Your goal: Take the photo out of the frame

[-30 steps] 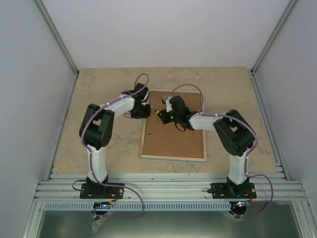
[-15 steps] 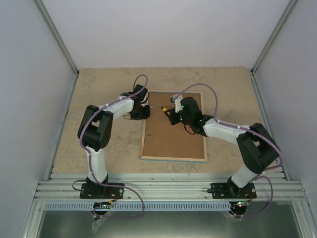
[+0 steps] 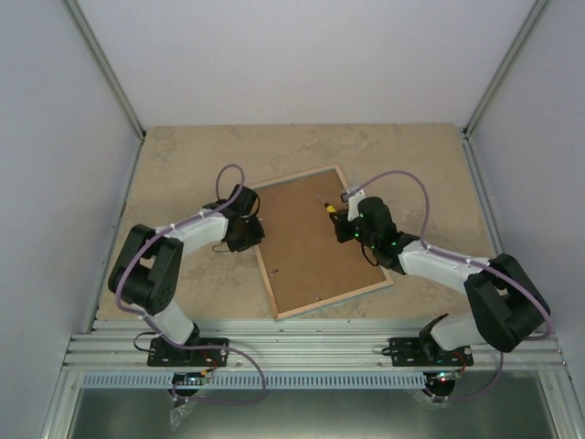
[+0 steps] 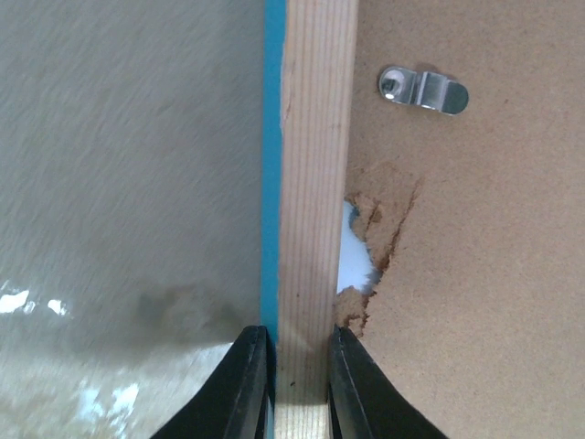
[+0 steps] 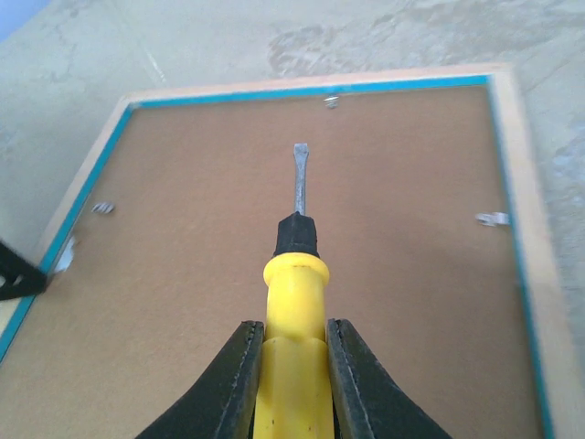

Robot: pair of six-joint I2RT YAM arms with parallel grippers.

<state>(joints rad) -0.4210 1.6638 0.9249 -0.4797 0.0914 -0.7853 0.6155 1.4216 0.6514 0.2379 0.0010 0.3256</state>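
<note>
- You are at the opening step. The frame (image 3: 315,251) lies face down and askew on the mottled beige table (image 3: 174,165) with its brown back up, and that back is not yet off.
- The photo is not in view. Judge it to be inside the frame, under the back.
- Your left gripper (image 4: 297,370) is at the frame's left side. Its fingers are drawn narrow and pinch the pale wood rim (image 4: 315,137) from both sides.
- Your right gripper (image 5: 292,366) is closed round the yellow handle of a screwdriver (image 5: 294,265). The flat blade points over the back toward the far side. You cannot tell whether the tip touches the board.
- The next move likely belongs to the left gripper: let go of the rim and take a new grip. Small bright metal clips hold the back in, with one clip (image 4: 423,91) just beside the rim near your left grip.
- More clips show at the right side (image 5: 492,219), the far side (image 5: 331,101) and the left side (image 5: 102,208).
- Then bring the tip against a clip and work it clear while the left hold keeps the frame from sliding.
- The back is matte, fibrous board and probably soft. A ragged tear (image 4: 388,206) beside the rim exposes a white layer (image 4: 352,265), mat or print you cannot say.
- The rim is straight-grained wood edged by a thin turquoise strip (image 4: 271,137). The steel blade could easily gouge the board, so press lightly.
</note>
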